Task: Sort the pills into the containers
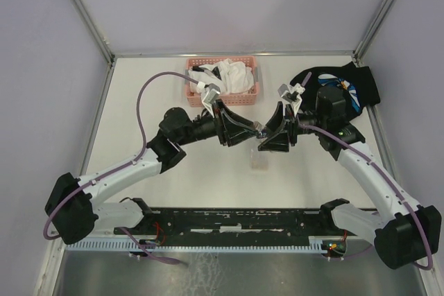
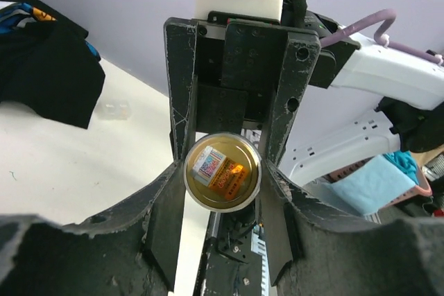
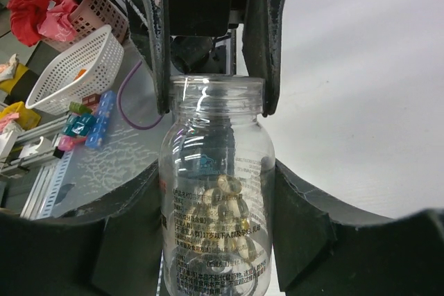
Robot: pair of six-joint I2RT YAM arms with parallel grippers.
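The left gripper (image 1: 252, 132) and right gripper (image 1: 267, 134) meet tip to tip, the right one clamped on a clear pill bottle (image 3: 215, 192) holding amber pills (image 3: 223, 230). The bottle hangs just above the clear plastic box (image 1: 259, 161), with the pink basket (image 1: 190, 92) farther back.

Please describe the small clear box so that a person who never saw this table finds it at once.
Over the middle of the white table, a bottle is held in the air. Just nearer the robot than the bottle lies the box: flat, colourless and see-through, unlike the pink basket behind.
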